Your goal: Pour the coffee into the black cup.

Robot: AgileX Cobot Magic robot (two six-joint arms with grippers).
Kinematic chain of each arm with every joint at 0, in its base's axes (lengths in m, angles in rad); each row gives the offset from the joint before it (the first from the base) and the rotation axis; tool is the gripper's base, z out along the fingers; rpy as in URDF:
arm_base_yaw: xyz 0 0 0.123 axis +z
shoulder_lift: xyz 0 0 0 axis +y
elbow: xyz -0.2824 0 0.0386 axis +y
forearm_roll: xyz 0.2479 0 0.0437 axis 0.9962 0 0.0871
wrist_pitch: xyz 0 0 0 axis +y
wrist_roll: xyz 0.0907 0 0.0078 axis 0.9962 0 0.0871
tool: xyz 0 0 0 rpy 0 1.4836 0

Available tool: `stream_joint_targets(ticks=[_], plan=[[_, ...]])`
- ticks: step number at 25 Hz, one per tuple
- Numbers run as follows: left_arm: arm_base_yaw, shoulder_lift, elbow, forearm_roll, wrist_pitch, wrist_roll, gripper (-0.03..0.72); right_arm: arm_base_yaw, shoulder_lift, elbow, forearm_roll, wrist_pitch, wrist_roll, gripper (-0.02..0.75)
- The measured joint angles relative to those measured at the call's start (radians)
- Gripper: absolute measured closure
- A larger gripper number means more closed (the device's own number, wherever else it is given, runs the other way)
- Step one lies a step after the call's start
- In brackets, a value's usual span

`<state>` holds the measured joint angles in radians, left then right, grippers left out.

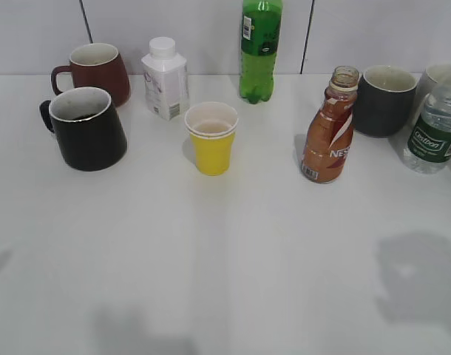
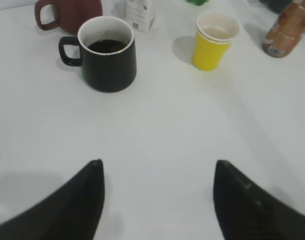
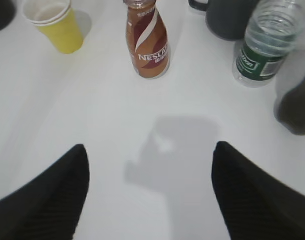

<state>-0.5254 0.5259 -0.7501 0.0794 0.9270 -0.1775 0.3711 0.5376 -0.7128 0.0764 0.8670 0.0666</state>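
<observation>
Pour appears complete: black cup (image 2: 107,55), upper left of the left wrist view, holds dark liquid. Uncapped coffee bottle (image 1: 329,129) stands right of centre. Both grippers (image 2: 157,200) (image 3: 150,192) wide, empty.

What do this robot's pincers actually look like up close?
Only the fingertips show. The left pincer has two matte black, wedge-shaped fingers that taper to rounded tips. The right pincer matches it, and its fingers show a fine ribbed texture. No cables, markings or arm links are visible.
</observation>
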Motion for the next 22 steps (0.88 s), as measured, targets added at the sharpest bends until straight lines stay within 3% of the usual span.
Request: stream_joint_targets(ticks=[10,15,22], plan=[[-0.001,-0.335,0.127,-0.013,0.152,0.040,0.182,0.000,-0.420,0.083,-0.049,0.236,0.022,0.146],[-0.001,-0.445,0.180,-0.014,0.165,0.067,0.181,0.000,-0.495,0.123,-0.174,0.248,0.079,0.146],[-0.001,-0.457,0.225,-0.015,0.147,0.072,0.181,0.000,-0.497,0.209,-0.203,0.199,0.108,0.147]])
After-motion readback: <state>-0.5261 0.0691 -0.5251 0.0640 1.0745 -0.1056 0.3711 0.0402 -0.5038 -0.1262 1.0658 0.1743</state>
